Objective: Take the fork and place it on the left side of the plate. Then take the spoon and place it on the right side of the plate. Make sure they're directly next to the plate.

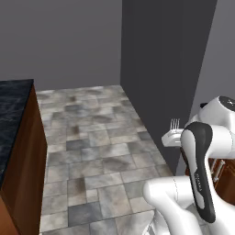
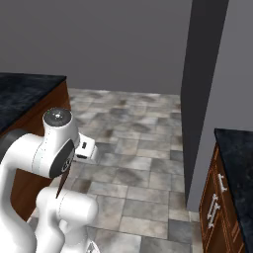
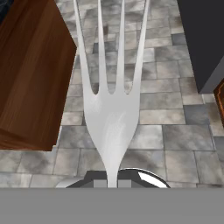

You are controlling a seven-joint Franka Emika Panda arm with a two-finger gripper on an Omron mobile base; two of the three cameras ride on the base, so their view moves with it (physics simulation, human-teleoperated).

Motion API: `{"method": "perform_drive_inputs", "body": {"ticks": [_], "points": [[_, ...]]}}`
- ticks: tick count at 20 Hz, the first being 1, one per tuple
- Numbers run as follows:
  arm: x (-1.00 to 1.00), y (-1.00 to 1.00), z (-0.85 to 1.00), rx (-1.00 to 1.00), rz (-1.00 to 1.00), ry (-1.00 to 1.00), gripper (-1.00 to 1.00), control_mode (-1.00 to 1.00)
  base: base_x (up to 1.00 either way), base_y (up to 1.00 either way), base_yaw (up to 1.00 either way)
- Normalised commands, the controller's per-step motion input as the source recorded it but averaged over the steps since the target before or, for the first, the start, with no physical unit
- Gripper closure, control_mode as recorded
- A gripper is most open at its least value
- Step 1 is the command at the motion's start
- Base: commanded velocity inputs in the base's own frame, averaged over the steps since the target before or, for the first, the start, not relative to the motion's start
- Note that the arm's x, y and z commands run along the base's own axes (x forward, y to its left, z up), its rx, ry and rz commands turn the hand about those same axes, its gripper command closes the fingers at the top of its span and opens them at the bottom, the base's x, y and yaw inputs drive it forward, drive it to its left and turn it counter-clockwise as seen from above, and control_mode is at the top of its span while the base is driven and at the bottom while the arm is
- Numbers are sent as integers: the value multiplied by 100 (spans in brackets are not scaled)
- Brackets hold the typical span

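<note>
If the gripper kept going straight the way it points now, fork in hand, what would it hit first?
Probably the tiled floor: past the fork the hand view shows open tiles. The wooden cabinet lies left of that line. Depth is unclear.

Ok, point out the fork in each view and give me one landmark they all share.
Left base view: fork, tines up, right of centre, above the white hand.
Right base view: a thin dark sliver at lower left, against the arm, may be its handle; too small to be sure.
Hand view: centre, tines reaching the top edge, rising from the tool.
Shared landmark: the tall dark pillar.
</note>
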Motion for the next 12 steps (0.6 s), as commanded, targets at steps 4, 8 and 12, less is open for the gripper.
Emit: {"method": "perform_drive_inputs", "body": {"ticks": [4,8,12], "points": [[0,0,0,0,0,0,100,100,100,0,12],[0,0,0,0,0,0,100,100,100,0,16],[0,0,0,0,0,0,100,100,100,0,20]]}}
